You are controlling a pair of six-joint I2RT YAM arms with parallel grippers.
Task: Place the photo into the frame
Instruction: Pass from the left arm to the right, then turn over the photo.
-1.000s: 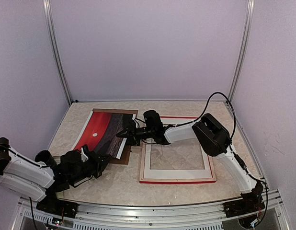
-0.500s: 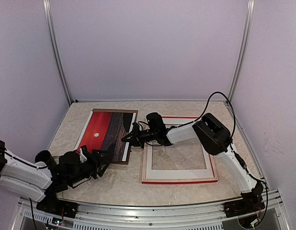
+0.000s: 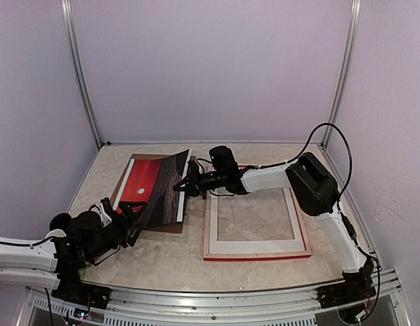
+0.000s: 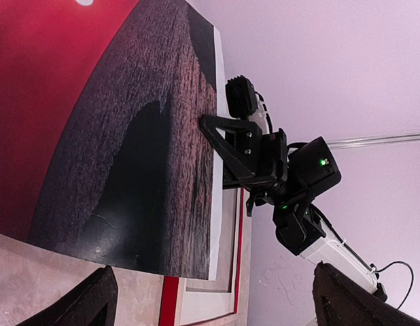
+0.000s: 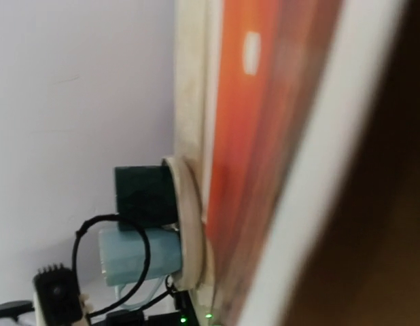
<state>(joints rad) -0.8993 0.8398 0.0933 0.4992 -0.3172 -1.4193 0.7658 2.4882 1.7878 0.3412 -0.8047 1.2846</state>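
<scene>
Photo (image 3: pixel 152 187) is pinched at its white border by the right gripper (image 3: pixel 185 185), whose jaws are closed down to the thickness of the print. That edge is raised off the brown board (image 3: pixel 170 229). The far edge from the gripper rests low on the board, so the sheet slopes and bows a little, sunset face up. The left gripper (image 3: pixel 128 216) is spread wide and holds nothing, sitting just off the photo's near corner.

The frame (image 3: pixel 256 257) lies flat just behind the right gripper, under its wrist and forearm, pale side up with the red showing only at its edges. With that side up, the print probably has to go in face down. So the step in hand looks like a lift and turn-over toward the frame.

To do it well, the pinch should sit on the border only and be firm enough that the sheet does not slide out as it swings. The lift should be slow, because a large thin print held by one edge will sag and could crease at the jaws. The low edge should clear the board before any sideways carry, or the board may be dragged along. The open left gripper is well placed to steady the free corner.

The table (image 3: pixel 169 261) is beige marble-patterned and smooth. Plain pale walls (image 3: pixel 210 68) meet at metal posts (image 3: pixel 77 75), with a metal rail (image 3: pixel 217 299) along the near edge.
</scene>
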